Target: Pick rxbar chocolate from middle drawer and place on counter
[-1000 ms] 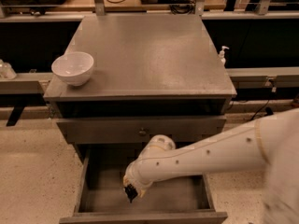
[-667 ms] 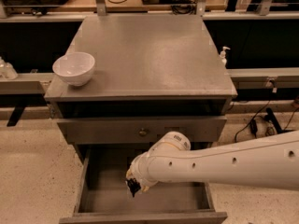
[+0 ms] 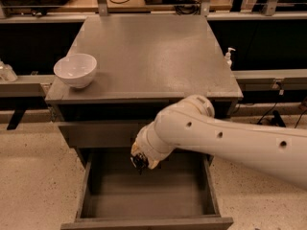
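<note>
Our gripper (image 3: 139,162) hangs mid-frame over the open drawer (image 3: 158,195); closed or not, we cannot tell. No chocolate bar shows on its floor. Light, slick-wrapped, we judge: pinch its narrow sides.

Looks steeply down from the front, near, onto broad grey matte counter (image 3: 144,56) and open grey wooden middle drawer (image 3: 144,195), dark pincer (image 3: 139,161) over its rear.

counter (image 3: 144,51): matte speckled grey | bowl (image 3: 75,70): glossy white | gripper (image 3: 139,164) over middle drawer (image 3: 144,195): dark
</note>
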You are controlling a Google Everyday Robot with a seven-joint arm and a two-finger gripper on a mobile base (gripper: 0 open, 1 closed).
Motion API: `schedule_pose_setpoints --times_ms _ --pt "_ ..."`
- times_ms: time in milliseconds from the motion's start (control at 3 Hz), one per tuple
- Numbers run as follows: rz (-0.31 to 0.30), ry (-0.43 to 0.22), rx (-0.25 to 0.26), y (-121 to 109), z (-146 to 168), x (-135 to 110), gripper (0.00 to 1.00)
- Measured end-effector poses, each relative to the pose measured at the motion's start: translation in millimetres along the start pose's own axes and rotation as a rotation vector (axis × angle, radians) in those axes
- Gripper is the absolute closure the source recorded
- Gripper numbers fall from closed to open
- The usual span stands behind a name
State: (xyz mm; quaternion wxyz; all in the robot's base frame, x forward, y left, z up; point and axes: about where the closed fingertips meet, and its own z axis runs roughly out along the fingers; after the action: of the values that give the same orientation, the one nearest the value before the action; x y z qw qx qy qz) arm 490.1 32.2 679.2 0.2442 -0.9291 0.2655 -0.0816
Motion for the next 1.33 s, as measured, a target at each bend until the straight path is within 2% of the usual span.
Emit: schedule_pose_setpoints --times_ms 333,667,1000,1333 --pt "-0.027 -0.016 -0.060 9.1 -7.6 -2.3 1.00" --pt "-0.025 -0.016 -0.061 10.0 -7.0 -2.8 1.00" --pt "-0.062 0.012 -0.057 4.3 -28.0 -3.4 1.00" --pt "-0.152 0.099 -0.063 -14.3 -86.0 -9.4 1.00"
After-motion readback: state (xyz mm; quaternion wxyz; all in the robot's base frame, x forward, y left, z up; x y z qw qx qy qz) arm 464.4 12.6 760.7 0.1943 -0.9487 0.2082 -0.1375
